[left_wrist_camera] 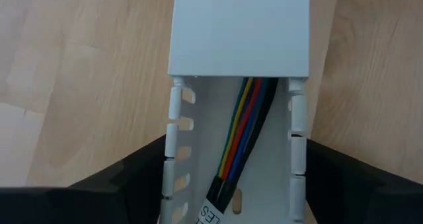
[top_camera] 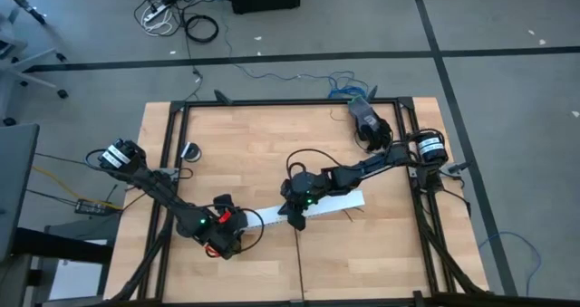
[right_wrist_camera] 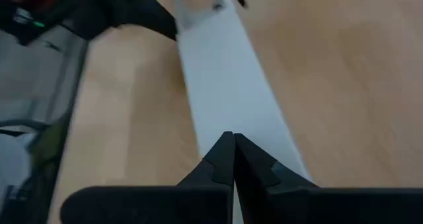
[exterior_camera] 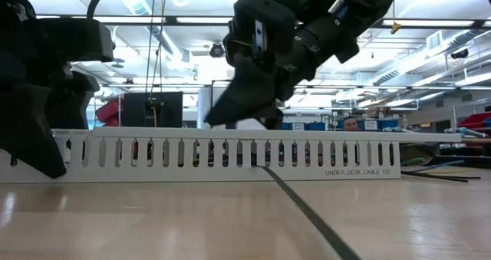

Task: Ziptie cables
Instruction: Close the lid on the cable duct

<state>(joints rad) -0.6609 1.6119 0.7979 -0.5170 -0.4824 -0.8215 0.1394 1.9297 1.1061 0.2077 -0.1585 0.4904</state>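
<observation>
Left claw (top_camera: 237, 227) sits spread wide around one end of the long white slotted plastic channel (top_camera: 313, 206) on the pale wooden counter (top_camera: 272, 144), its dark fingers (left_wrist_camera: 119, 178) flanking both walls, and we see the channel gripped. Inside that open end we spot the bunch of thin coloured cables (left_wrist_camera: 241, 135), green, yellow, red, blue and black, running under the channel's white lid. Right claw (right_wrist_camera: 231, 145) is clenched tight and empty over the lid mid-channel, and we see the thin black ziptie strip (exterior_camera: 307, 214) lying on the counter, running out from the channel's side.
</observation>
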